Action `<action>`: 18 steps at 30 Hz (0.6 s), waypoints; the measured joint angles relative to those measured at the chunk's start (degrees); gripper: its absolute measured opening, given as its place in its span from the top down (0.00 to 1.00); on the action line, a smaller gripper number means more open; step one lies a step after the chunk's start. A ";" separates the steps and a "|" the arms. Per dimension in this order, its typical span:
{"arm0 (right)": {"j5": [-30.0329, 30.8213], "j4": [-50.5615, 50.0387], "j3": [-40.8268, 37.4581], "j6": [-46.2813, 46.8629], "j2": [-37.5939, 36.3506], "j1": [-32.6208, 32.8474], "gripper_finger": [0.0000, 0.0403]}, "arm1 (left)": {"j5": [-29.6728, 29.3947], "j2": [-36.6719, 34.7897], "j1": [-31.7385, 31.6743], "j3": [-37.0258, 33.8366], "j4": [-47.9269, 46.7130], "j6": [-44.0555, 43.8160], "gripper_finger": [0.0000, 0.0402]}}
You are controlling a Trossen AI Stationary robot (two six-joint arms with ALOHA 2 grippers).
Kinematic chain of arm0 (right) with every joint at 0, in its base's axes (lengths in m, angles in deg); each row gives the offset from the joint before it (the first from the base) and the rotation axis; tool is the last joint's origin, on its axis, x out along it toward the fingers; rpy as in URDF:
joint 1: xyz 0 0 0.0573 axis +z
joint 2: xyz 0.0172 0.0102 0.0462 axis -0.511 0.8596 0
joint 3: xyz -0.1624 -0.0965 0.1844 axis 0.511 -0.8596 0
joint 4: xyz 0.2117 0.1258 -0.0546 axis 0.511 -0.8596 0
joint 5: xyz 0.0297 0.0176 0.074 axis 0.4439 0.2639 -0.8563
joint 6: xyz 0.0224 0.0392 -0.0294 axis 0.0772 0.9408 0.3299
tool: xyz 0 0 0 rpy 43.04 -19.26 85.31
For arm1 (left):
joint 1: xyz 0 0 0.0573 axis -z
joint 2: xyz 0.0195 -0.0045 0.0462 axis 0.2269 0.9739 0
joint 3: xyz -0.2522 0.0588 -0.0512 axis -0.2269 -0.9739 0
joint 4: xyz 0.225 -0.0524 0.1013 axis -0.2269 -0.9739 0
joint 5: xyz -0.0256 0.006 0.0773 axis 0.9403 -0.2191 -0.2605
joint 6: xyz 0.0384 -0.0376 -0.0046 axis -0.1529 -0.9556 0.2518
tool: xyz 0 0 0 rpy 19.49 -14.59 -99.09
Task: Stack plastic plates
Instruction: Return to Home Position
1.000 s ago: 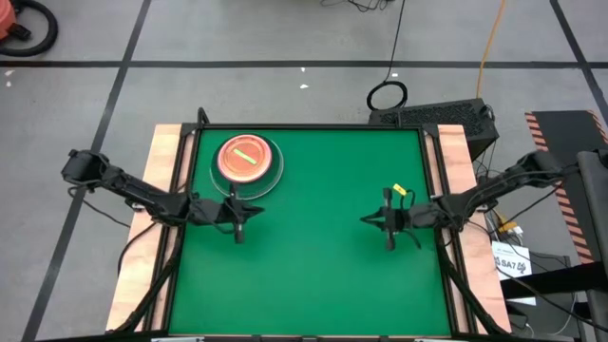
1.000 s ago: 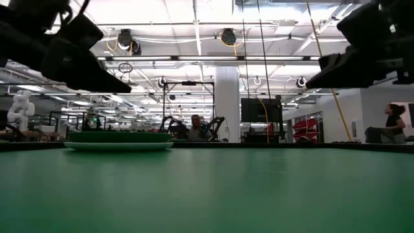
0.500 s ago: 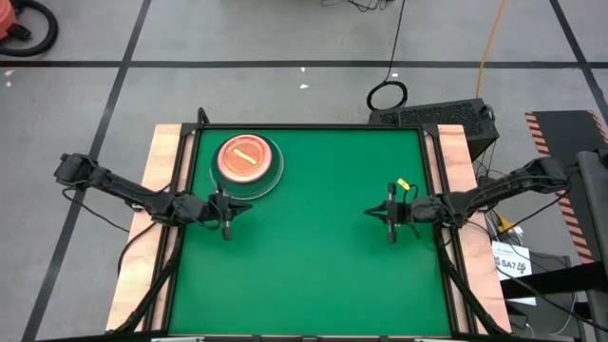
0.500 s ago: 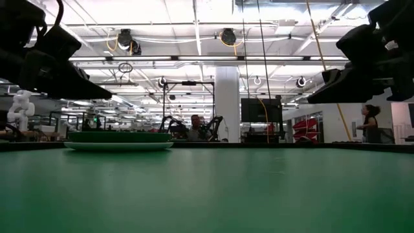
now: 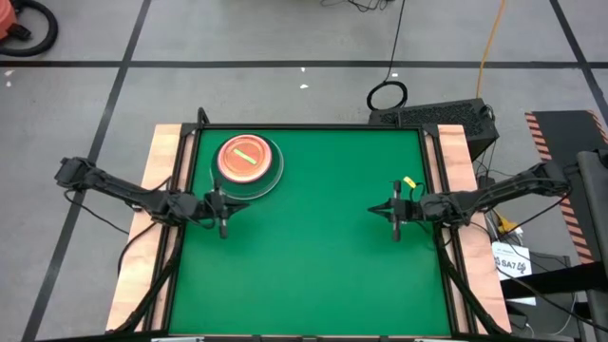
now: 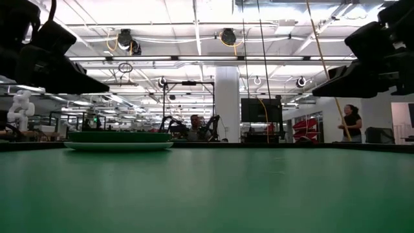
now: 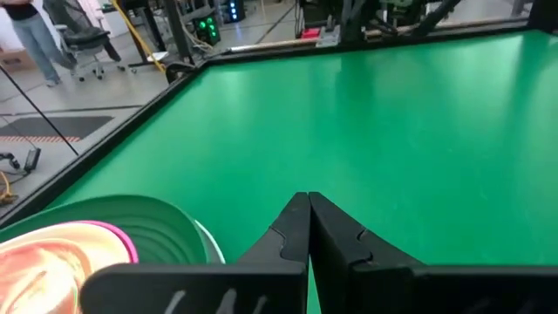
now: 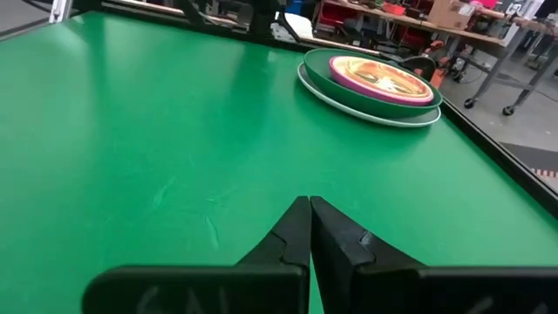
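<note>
A stack of plastic plates (image 5: 247, 163) rests flat on the green table at its far left, also in the low view as the stack (image 6: 118, 140). On top lies a small amber see-through plate with a green stripe (image 5: 240, 158). Below it show a pink plate, a dark-green plate and a white bottom rim (image 8: 370, 83). My left gripper (image 5: 228, 203) hovers shut just near of the stack, by the table's left side; its wrist view shows the stack's edge (image 7: 131, 249). My right gripper (image 5: 378, 209) hovers shut by the table's right side, far from the stack. Neither holds anything.
The green mat (image 5: 323, 275) spreads bare between the two grippers and toward the near edge. Wooden strips and black rails (image 5: 439, 190) border the table's left and right sides. People (image 6: 352, 123) stand in the room beyond the far edge.
Both grippers have stayed shut and drawn back over the table. My left gripper has gone toward the table's left edge, my right gripper toward the right edge. The stack has not moved.
</note>
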 joint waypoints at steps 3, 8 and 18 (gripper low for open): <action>0.00 -2.27 -0.01 -0.13 -1.99 0.00 1.00 | 0.00 -2.05 0.00 0.00 -1.20 0.37 0.99; 0.02 -5.87 -0.09 0.01 -5.13 0.02 1.00 | -0.02 -5.88 0.11 0.00 -4.56 0.70 0.99; -0.04 -9.91 -0.16 -1.08 -11.48 0.02 1.00 | 3.53 -15.58 1.90 0.00 -8.36 5.33 0.99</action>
